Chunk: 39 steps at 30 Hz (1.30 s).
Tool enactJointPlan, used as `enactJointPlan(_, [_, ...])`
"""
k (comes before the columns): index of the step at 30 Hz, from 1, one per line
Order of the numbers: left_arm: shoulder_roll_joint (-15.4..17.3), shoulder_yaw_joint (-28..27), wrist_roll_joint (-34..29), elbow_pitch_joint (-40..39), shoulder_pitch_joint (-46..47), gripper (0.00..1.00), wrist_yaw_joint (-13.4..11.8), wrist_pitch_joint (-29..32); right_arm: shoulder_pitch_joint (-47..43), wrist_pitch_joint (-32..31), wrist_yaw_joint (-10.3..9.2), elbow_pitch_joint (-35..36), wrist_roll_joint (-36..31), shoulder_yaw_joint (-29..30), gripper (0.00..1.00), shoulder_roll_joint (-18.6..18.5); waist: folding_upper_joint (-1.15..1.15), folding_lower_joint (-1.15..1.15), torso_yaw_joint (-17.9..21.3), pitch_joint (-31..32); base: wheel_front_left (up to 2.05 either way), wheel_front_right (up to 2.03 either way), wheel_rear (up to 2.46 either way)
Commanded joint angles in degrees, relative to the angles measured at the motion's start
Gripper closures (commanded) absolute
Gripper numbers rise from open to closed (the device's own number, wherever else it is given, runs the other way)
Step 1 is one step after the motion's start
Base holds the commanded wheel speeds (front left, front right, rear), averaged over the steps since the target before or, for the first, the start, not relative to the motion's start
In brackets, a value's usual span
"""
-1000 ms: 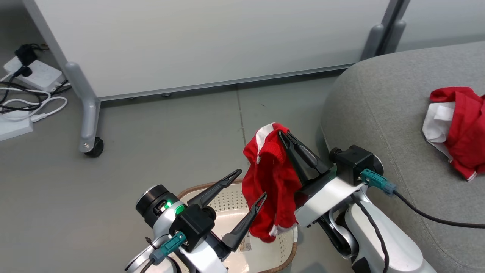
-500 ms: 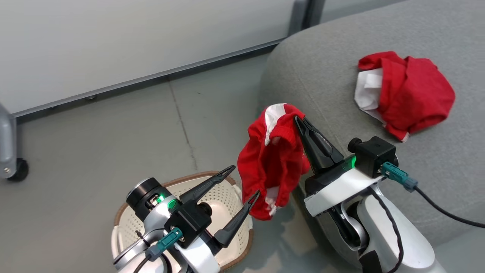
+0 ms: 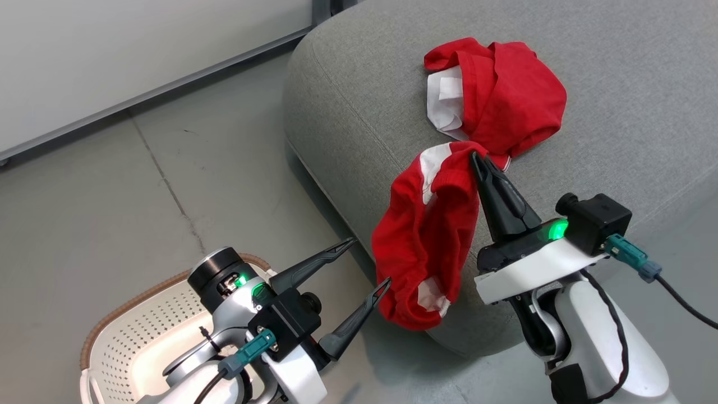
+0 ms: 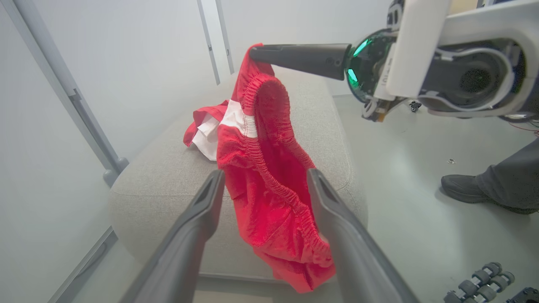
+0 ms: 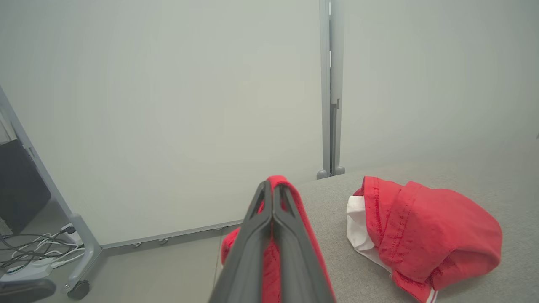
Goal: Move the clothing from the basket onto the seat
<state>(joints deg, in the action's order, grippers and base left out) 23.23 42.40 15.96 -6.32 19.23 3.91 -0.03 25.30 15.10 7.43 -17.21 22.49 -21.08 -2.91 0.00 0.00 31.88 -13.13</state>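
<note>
— So, what is sitting nearest?
— One basket (image 3: 140, 294), resting on the floor (image 3: 112, 185) at the lower left. Just above it, the left gripper (image 3: 371, 261) is spreading its two fingers wide and gripping nothing, with one fingertip lying just beside red cloth.
— How many garments are showing?
— Two. The first garment (image 3: 423, 235) is hanging in the air beside the seat (image 3: 359, 106), at its rounded front edge. The right gripper (image 3: 478, 158) is pinching its waistband, fingers pressing together.
— And the other?
— The second garment (image 3: 505, 95) is lying crumpled on the seat farther back, showing white lining.
— Anything else?
— One shoe (image 4: 461, 187) is standing on the floor, in the left wrist view.
</note>
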Motion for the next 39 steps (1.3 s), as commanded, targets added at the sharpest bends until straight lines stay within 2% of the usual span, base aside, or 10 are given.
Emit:
enactJointPlan(1, [0.4,0.1,-0.1,-0.4,1.2,0.0,0.4,0.4,0.6,0.2,0.12,1.1,-0.7,1.5,1.0,-0.1,0.0,0.0,0.6,-1.3,0.0,0.0,0.0])
enactJointPlan(7, [0.9,0.7,-0.4,-0.9,3.7,0.0,1.2,1.3,5.2,0.2,0.12,4.3,-3.4,8.3,1.0,-0.1,0.0,0.0,0.9,-3.4,0.0,0.0,0.0])
enactJointPlan(13, [1.7,0.3,-1.1,-1.1,6.5,0.0,1.5,1.7,16.5,0.2,0.12,4.2,-4.2,15.3,1.0,-0.9,0.0,0.0,1.0,-5.6,0.0,0.0,0.0])
enactJointPlan(20, [3.2,0.0,-2.3,-3.4,8.4,0.0,1.2,2.9,33.6,0.2,0.12,-1.5,-3.8,22.2,1.0,-5.7,0.0,0.0,0.9,-8.9,0.0,0.0,0.0])
enactJointPlan(21, [3.2,0.0,-2.3,-3.4,8.4,0.0,1.2,2.9,33.6,0.2,0.12,-1.5,-3.8,22.2,1.0,-5.7,0.0,0.0,0.9,-8.9,0.0,0.0,0.0])
enactJointPlan(27, [4.3,1.5,-3.4,-6.2,10.7,0.0,2.0,4.8,43.5,0.2,0.12,-8.5,-3.4,28.3,1.0,-11.2,0.0,0.0,-2.1,-14.0,0.0,0.0,0.0])
enactJointPlan(33, [5.8,2.5,-4.2,-8.8,13.6,0.0,2.6,7.1,45.3,0.2,0.13,-13.8,-2.7,30.5,1.0,-12.9,0.0,0.0,-4.2,-20.2,0.0,0.0,0.0])
enactJointPlan(39, [8.0,3.5,-4.5,-11.1,16.5,0.0,3.0,9.8,41.6,0.2,0.12,-17.6,-1.7,31.0,1.0,-10.1,0.0,0.0,-4.5,-25.5,0.0,0.0,0.0])
